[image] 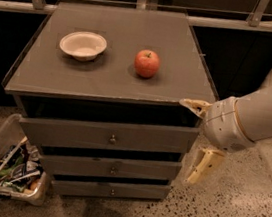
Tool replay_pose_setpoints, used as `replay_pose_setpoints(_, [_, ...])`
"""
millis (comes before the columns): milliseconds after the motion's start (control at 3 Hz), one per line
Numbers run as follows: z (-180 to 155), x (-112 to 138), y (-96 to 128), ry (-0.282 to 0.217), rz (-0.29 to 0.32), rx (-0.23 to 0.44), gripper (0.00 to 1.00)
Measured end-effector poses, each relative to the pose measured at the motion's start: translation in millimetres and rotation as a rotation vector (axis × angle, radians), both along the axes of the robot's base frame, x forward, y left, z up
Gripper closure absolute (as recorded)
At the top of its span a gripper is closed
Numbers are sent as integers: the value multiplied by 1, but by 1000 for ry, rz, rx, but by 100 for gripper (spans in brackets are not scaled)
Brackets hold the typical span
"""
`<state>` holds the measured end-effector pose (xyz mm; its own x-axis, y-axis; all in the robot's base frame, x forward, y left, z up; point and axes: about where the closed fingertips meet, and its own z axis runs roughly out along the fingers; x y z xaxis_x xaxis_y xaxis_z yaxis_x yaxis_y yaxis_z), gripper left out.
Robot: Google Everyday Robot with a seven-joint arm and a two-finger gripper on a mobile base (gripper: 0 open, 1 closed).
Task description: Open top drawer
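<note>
The top drawer point(67, 131), a wide grey-brown wooden front, plain and flat, with one small round metal knob point(113, 139) at its centre, was seen directly beneath the grey tabletop point(110, 79) and above two narrower drawers point(83, 163). The cream two-fingered tool point(191, 141) was held at the drawer's right end, its fingers spread well apart, one by the tabletop's front right corner, the other lower down. A white round bowl point(82, 45) and a red apple point(147, 63) were set on the tabletop.
</note>
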<state>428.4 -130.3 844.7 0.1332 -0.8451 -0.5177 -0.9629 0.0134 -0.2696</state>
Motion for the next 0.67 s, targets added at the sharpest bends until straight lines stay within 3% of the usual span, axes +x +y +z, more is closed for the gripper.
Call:
replay_pose_setpoints(333, [-25, 23, 10, -39, 23, 52, 0])
replay_pose_setpoints(667, [-82, 69, 10, -54, -12, 75, 0])
